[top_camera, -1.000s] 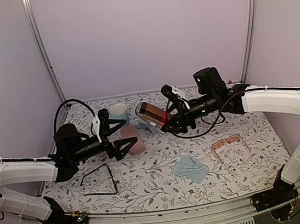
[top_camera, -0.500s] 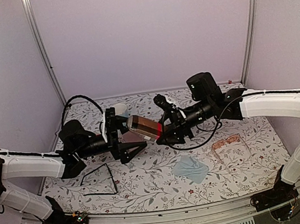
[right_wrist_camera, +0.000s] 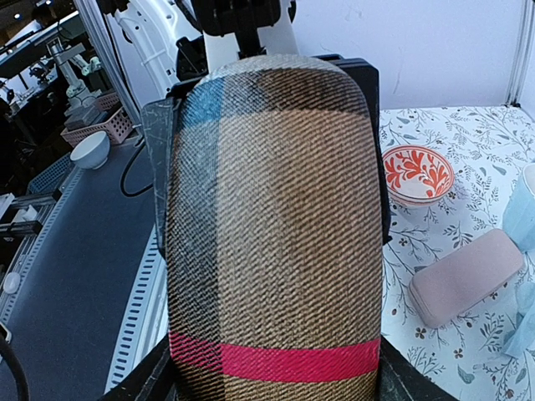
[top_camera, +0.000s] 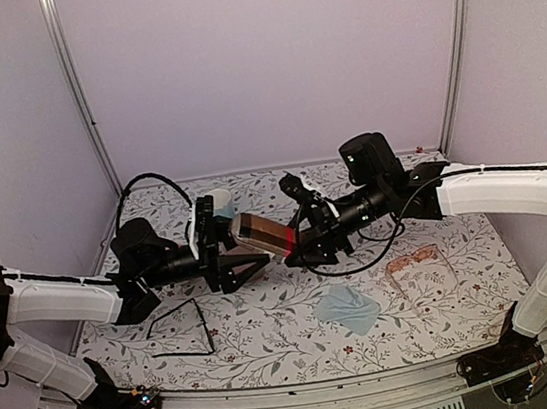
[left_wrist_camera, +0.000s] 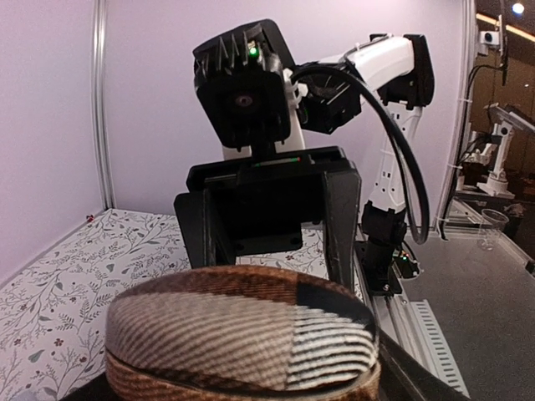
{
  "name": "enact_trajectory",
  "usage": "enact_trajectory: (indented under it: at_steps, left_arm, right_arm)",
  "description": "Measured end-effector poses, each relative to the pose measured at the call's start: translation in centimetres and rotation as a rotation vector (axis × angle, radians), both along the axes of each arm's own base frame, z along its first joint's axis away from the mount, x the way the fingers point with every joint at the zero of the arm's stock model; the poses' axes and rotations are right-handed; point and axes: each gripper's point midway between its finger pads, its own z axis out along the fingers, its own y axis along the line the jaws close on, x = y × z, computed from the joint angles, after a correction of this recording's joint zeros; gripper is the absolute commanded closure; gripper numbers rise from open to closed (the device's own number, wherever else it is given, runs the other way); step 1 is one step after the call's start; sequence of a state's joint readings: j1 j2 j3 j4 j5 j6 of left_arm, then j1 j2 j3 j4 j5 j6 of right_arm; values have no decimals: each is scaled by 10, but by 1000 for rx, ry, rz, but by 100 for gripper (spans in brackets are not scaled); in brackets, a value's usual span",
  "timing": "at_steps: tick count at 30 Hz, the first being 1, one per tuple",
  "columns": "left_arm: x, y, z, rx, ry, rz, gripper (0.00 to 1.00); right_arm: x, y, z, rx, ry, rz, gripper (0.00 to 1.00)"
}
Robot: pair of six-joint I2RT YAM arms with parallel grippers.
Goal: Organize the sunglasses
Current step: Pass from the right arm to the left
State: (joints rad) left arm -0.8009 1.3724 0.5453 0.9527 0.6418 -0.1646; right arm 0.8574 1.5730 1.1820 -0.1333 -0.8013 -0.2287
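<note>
R gripper (top_camera: 296,246) clamps brown case (top_camera: 260,233), long axis left-right; L gripper (top_camera: 232,254) straddles its left end, can't tell if gripping.

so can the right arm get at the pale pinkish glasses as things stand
Probably not yet. The right gripper is shut on the brown case in mid-air, so it has no free jaws. The pale pinkish glasses lie uncovered on the table near that arm.
</note>
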Motion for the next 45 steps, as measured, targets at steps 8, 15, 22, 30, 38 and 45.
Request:
enact_trajectory:
  at_steps: [8,15,22,30,38,45]
  left_arm:
    - [-1,-1,0,-4,14,-12,44]
    - [-3,-1,1,-6,17,-19,65]
    - [-2,-1,-2,-2,26,-24,100]
    - [-5,-3,-6,6,31,-40,100]
    - [-4,-3,-6,7,31,-34,100]
    - [-3,-3,-7,12,29,-29,100]
  right_arm:
    - [-3,0,1,5,2,15,49]
    - [-4,1,1,5,5,17,44]
    - [-3,2,-3,-4,18,15,27]
    - [0,6,-11,-28,54,-21,19]
    - [1,7,-12,-34,64,-39,16]
    - [3,8,-12,-37,65,-54,17]
